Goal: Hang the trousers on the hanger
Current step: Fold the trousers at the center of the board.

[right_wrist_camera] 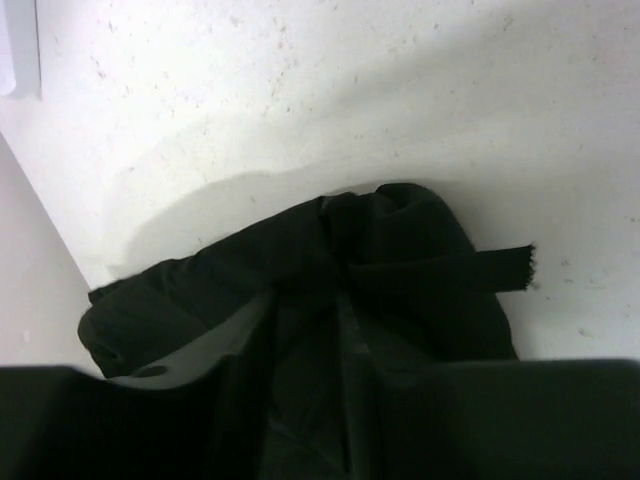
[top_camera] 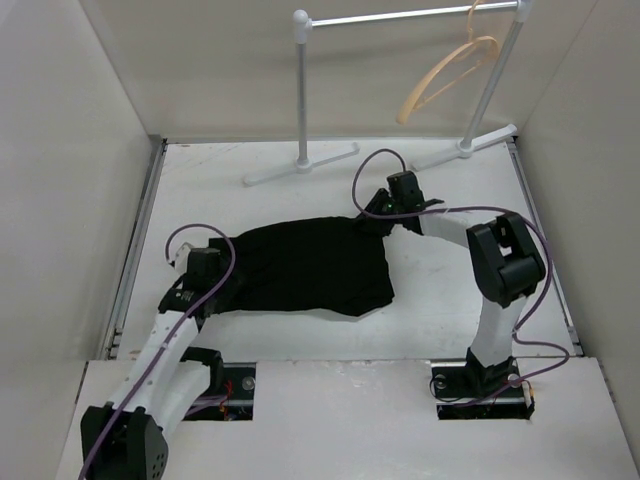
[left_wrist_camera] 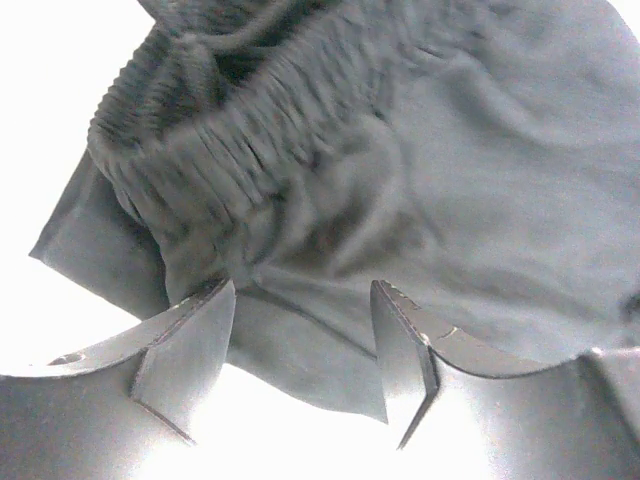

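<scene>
The black trousers lie folded in a rough rectangle in the middle of the table. My left gripper rests at their left edge. In the left wrist view the left gripper stands open over a thin flap of the trousers, near the gathered waistband. My right gripper is at the cloth's far right corner. In the right wrist view the right gripper has its fingers apart, with bunched trousers filling the gap. The tan hanger hangs tilted on the rail at the back right.
The silver rail stands on two posts with white feet at the back of the table. White walls close in on the left, right and back. Purple cables loop beside both arms.
</scene>
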Action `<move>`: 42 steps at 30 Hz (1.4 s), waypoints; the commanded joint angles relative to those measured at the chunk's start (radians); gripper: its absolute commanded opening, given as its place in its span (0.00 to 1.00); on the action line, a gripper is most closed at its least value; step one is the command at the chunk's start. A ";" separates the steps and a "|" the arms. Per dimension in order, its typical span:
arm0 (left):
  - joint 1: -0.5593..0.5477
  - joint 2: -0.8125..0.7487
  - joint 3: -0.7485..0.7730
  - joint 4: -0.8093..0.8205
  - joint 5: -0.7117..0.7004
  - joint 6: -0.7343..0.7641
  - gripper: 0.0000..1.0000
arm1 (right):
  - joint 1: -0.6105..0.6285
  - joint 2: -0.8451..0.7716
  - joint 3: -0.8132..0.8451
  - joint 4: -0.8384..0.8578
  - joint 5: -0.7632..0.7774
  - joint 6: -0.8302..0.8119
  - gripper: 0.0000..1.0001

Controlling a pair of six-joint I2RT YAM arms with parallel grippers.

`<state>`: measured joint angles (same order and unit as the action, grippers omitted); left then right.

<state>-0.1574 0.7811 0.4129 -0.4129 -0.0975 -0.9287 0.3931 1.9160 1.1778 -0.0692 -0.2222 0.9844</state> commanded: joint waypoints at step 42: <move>0.029 0.363 0.372 0.258 0.078 0.060 0.54 | 0.085 -0.821 -0.223 -0.388 0.141 -0.165 0.49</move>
<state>-0.0948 1.1805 0.7189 -0.1280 -0.0235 -0.8902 0.5137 1.1206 0.7799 -0.4400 -0.0952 0.8852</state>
